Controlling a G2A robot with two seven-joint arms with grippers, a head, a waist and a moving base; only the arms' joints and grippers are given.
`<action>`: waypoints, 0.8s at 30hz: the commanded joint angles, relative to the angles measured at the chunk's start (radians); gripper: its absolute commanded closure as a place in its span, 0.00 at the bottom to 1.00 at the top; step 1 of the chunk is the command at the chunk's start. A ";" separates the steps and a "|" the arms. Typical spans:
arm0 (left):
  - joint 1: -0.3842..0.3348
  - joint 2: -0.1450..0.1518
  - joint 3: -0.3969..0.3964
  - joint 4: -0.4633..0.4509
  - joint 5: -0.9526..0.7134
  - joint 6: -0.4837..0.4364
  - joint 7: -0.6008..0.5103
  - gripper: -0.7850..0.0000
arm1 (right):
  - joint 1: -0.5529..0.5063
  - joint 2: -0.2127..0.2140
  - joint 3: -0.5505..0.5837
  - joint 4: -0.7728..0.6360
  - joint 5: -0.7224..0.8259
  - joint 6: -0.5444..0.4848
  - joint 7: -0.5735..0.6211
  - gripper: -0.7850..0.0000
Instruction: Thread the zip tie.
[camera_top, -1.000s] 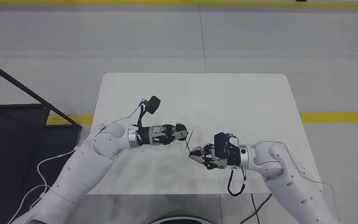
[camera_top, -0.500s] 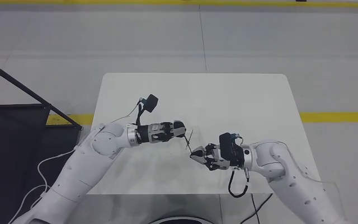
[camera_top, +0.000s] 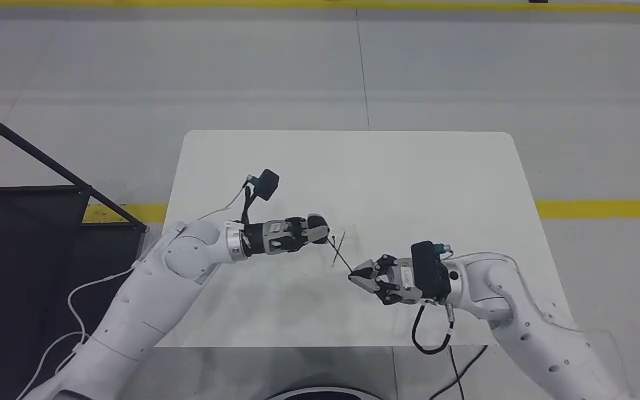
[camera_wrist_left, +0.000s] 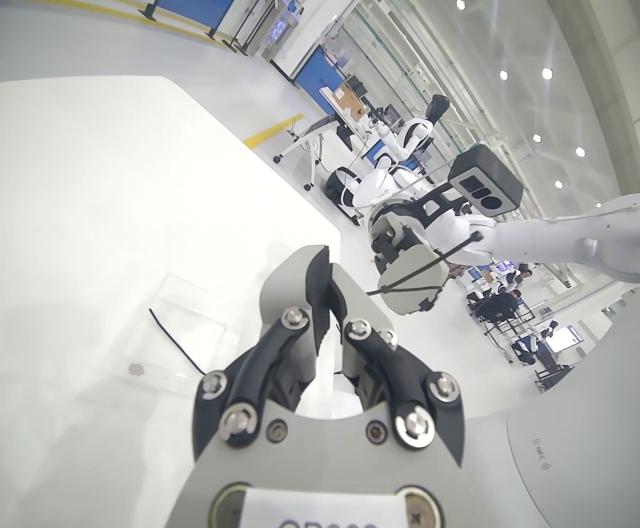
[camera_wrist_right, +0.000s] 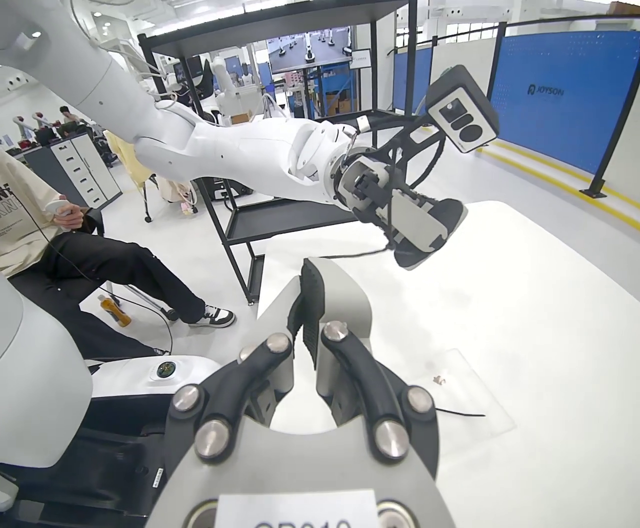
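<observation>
The right claw (camera_top: 354, 275) pinched the black zip tie (camera_wrist_left: 435, 258) above the near half of the table (camera_top: 440, 170). The left claw (camera_top: 324, 229), pressed together, hung just beside it. Both stood well apart from the far edge and side edges.
</observation>
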 joint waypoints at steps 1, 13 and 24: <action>0.001 0.000 -0.003 0.001 0.001 0.000 0.002 1.00 | -0.001 0.007 -0.003 0.001 -0.023 0.000 -0.041 1.00; 0.009 -0.003 0.002 -0.019 -0.040 -0.025 -0.018 0.75 | 0.024 0.038 -0.053 0.022 -0.111 0.000 -0.171 1.00; 0.010 -0.002 -0.002 -0.011 -0.152 -0.048 -0.063 0.47 | 0.050 0.052 -0.085 0.036 -0.123 0.000 -0.210 1.00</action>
